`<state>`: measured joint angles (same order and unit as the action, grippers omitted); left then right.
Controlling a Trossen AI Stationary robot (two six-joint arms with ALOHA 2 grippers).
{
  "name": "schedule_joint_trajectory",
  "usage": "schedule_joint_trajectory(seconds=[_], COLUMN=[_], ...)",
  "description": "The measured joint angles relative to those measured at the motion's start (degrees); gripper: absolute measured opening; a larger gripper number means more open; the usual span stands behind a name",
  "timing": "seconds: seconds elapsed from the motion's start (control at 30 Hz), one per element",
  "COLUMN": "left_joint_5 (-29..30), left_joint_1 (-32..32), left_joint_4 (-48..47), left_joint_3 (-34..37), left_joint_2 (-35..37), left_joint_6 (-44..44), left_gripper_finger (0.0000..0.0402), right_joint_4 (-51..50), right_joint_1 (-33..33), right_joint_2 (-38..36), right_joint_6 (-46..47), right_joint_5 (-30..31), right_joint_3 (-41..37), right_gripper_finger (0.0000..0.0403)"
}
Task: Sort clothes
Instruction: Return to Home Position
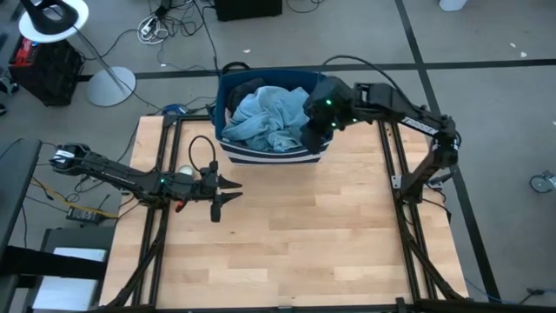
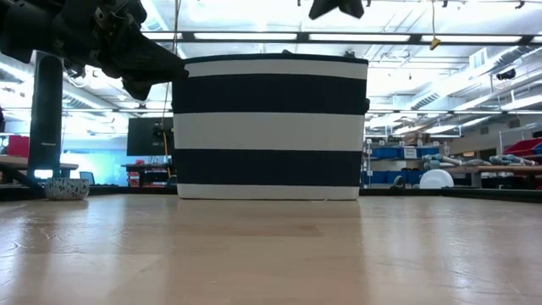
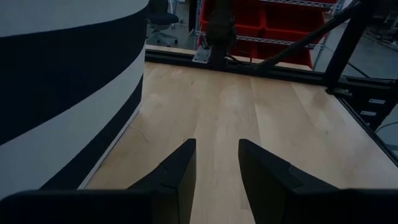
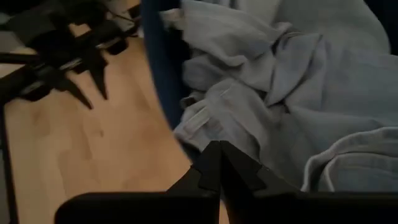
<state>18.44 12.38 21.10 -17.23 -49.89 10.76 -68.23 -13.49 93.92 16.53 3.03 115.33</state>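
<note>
The navy and white striped bin (image 1: 269,155) stands at the table's far middle; it also shows in the low view (image 2: 271,127) and the left wrist view (image 3: 62,93). A crumpled light blue garment (image 1: 265,117) lies on top inside it, seen close in the right wrist view (image 4: 298,74). Something dark (image 1: 248,87) lies behind it in the bin. My right gripper (image 4: 219,149) is shut and hangs over the bin's near right corner (image 1: 308,139), above the rim (image 2: 337,8). My left gripper (image 1: 233,191) is open and empty over the table, left of and nearer than the bin (image 3: 216,149).
Bare wooden table (image 1: 295,235) spreads in front of the bin. Black frame rails run along the left (image 1: 156,217) and right (image 1: 404,217) sides. A small bowl-like object (image 2: 66,188) sits at the table's left edge.
</note>
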Motion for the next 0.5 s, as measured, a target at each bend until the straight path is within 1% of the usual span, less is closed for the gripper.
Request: schedule_joint_trajectory(seconds=[0.13,0.23,0.33,0.43,0.5], left_joint_5=[0.02,0.02,0.13,-0.15,-1.68], left_joint_1=[0.0,0.0,0.0,0.0,0.0], left_joint_4=[0.26,0.39,0.8,0.42,-0.07], left_joint_3=[0.0,0.0,0.0,0.0,0.0], left_joint_2=[0.01,0.02,0.02,0.02,0.02], left_joint_6=[-1.99,-3.44,-3.73,-4.72,-5.25], left_gripper_finger=[0.0127,0.0127,0.0127,0.0127,0.0127], right_joint_4=[-2.11,-5.99,-11.51,-17.27,-19.02], right_joint_1=[2.91,5.46,8.05,11.49,14.08], right_joint_2=[-1.96,-3.06,-3.94,-4.39,-4.19], right_joint_6=[-0.55,4.44,5.73,7.07,7.21], right_joint_5=[-1.16,-1.72,-1.74,0.57,2.51], right_joint_3=[0.02,0.04,0.04,0.07,0.07], right_gripper_finger=[0.0007,0.0008,0.0008,0.0007,0.0008])
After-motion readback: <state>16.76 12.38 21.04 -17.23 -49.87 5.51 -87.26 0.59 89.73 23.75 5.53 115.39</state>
